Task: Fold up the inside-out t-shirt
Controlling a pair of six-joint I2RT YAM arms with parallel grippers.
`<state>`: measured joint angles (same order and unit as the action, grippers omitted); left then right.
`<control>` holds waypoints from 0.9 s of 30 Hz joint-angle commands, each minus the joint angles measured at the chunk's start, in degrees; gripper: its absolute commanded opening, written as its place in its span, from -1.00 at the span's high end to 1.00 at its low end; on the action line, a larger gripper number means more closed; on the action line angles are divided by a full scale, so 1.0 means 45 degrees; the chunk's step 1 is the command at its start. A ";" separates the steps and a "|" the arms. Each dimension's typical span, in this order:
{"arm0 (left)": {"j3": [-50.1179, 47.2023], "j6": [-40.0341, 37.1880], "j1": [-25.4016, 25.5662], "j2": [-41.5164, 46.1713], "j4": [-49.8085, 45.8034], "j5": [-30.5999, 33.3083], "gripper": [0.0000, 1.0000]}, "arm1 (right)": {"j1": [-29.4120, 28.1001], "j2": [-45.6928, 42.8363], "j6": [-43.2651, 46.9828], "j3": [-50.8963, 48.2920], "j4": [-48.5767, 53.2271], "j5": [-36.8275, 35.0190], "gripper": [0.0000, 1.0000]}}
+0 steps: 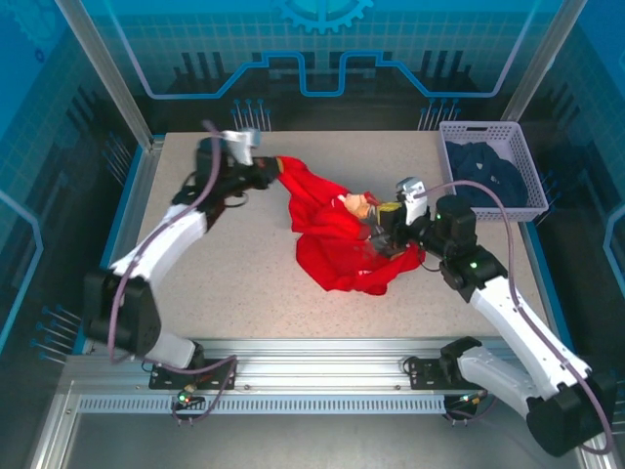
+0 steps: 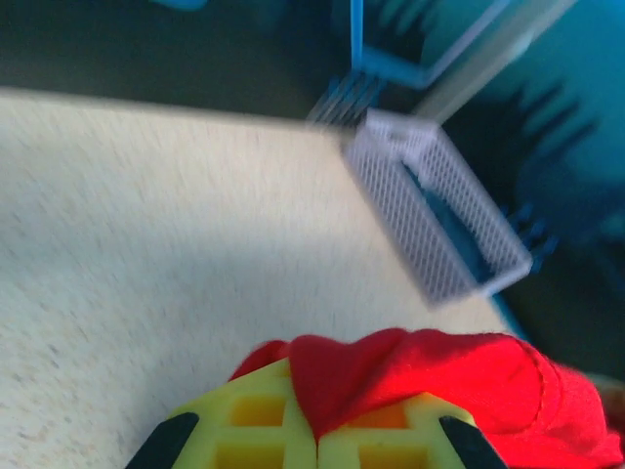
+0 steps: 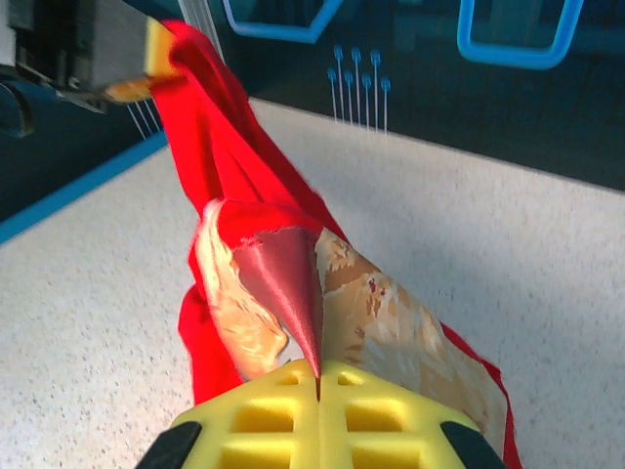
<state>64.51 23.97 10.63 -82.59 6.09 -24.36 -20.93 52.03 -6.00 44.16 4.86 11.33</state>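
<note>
My left gripper (image 1: 265, 170) stretches to upper left, my right gripper (image 1: 378, 228) sits centre, both clenching the t-shirt (image 1: 337, 262).

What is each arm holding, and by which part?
Both hold the red t-shirt. The left fingers pinch a plain red fold at its far-left end; the right fingers pinch a fold beside the tan print.
</note>
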 commanded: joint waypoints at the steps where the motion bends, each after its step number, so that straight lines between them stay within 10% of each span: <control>1: -0.1242 0.2344 -0.0238 0.0696 0.2016 -0.1003 1.00 | 0.0176 -0.0145 -0.0448 -0.1370 0.0217 -0.0631 1.00; 9: -0.2158 0.3269 -0.0293 0.0419 0.4012 -0.2140 1.00 | -0.0361 0.0357 -0.1713 -0.3421 -0.0377 -0.2080 0.87; 17: -0.2033 0.3070 -0.0227 0.0499 0.4033 -0.2802 1.00 | -0.1419 0.0518 -0.0640 -0.2298 -0.1099 -0.0317 0.00; 27: -0.2002 0.2605 -0.0059 0.0906 0.3768 -0.3140 1.00 | -0.1512 0.7041 -0.1811 0.2780 0.0005 0.0030 -0.24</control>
<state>54.15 37.34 9.98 -80.55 21.34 -36.62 -27.22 78.41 -12.73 52.69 1.08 10.76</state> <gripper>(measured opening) 0.058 0.619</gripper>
